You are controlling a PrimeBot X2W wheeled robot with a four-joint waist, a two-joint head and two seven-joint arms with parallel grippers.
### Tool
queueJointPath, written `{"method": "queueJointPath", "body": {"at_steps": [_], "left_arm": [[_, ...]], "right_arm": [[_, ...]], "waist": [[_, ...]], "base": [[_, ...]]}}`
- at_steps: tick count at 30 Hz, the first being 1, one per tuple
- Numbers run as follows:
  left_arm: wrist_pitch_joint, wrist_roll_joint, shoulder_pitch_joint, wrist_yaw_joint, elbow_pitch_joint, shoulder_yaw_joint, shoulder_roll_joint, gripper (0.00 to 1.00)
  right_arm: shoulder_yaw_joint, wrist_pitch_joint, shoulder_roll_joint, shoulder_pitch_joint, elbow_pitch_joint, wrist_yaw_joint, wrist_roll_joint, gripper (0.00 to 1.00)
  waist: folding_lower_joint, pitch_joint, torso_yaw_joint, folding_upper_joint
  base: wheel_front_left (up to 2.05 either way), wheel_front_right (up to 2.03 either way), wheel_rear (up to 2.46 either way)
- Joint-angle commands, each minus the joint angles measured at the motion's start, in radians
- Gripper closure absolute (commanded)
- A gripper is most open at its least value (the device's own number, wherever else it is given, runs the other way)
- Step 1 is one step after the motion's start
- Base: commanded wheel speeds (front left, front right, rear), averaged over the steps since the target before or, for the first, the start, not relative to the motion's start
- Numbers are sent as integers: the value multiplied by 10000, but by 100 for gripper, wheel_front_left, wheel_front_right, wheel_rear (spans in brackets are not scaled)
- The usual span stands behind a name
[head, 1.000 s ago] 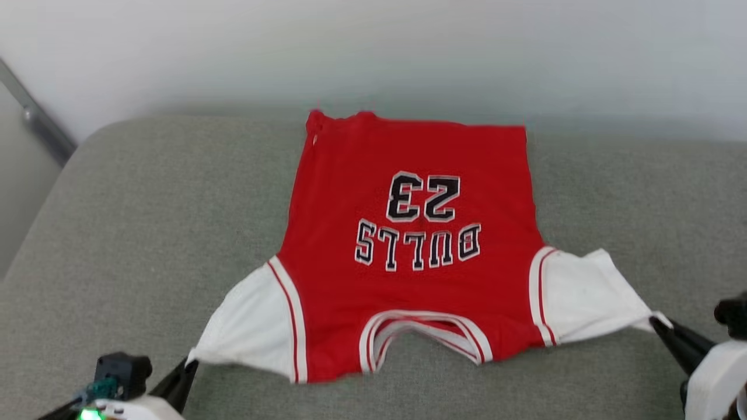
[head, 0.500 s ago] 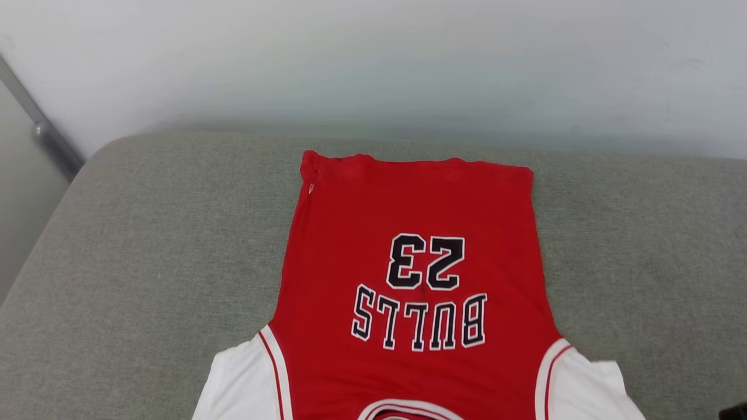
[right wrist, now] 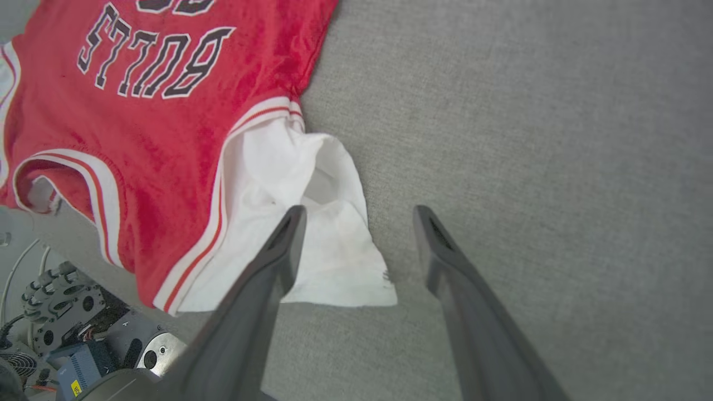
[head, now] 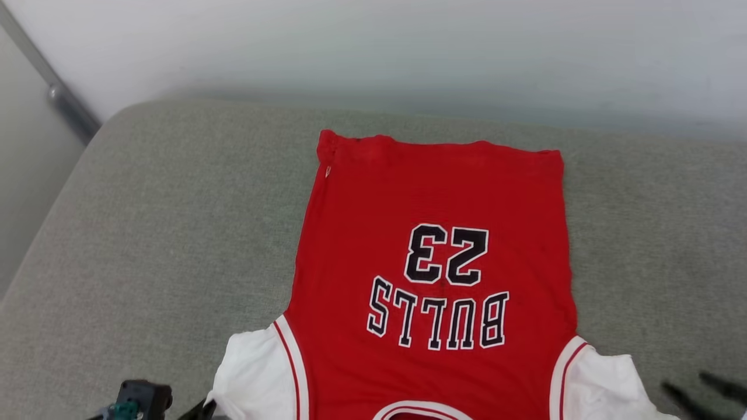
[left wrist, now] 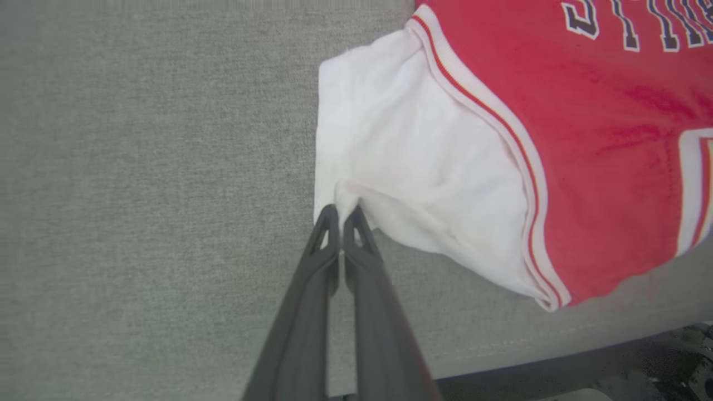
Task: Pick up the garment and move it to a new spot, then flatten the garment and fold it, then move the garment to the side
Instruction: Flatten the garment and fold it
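Bulls jersey (head: 432,262) lies face-up on the grey cushion (head: 163,233), spread ahead of both arms. The left end effector (left wrist: 341,214) is clenched on the white sleeve (left wrist: 401,167) corner, likely tensioning it flat. The right end effector (right wrist: 359,213) gapes empty, the other sleeve (right wrist: 334,273) slack at its fingertips.

Grey-green padded cushion (head: 146,233), red jersey (head: 432,198) spread flat on it, lettering side up

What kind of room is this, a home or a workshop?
Likely a lab or test room: a jersey lies on a grey cushion before a plain wall, with bare electronics below the cushion's edge.
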Motion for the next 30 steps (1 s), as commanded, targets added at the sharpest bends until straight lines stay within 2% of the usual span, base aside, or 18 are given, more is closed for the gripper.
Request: {"method": "queueJointPath", "body": {"at_steps": [1,4,8,15,19,24,30], "left_arm": [[81,53,-217,46,-176,14,49,100],[407,7,-385,70,-807,-56,61,100],[893,116,-677,115,-1790,-213,168,100],[1670,186,-1228,48,-3567,-484,161,100],[1923,367,-1597,-14,-4308,-700,82,100],[2030,494,-1849,-4,-4982,-948,-225,100],[2035,722,-2123,-126,-5293,-1287,-525,100]], "right_arm": [[-208,166,59,-357,-152,-7,69,0],[-667,1014,317,-1349,-447,-7,170,0],[-967,2697,736,-3059,-446,-5,-185,0],[-1251,5723,1325,-6675,894,-5,-1503,0],[-1427,7094,1443,-8458,1768,-5,-2347,0],[-1444,8366,1296,-9998,2705,-5,-3509,0],[-1583,8919,1167,-11126,3500,-5,-4563,0]], "waist": [[0,283,223,0],[0,656,488,0],[0,1226,946,0],[0,2603,1932,0],[0,3261,2575,0],[0,3932,3161,0],[0,4515,3663,0]], "base": [[0,0,0],[0,0,0],[0,0,0],[0,0,0],[0,0,0],[0,0,0],[0,0,0]]}}
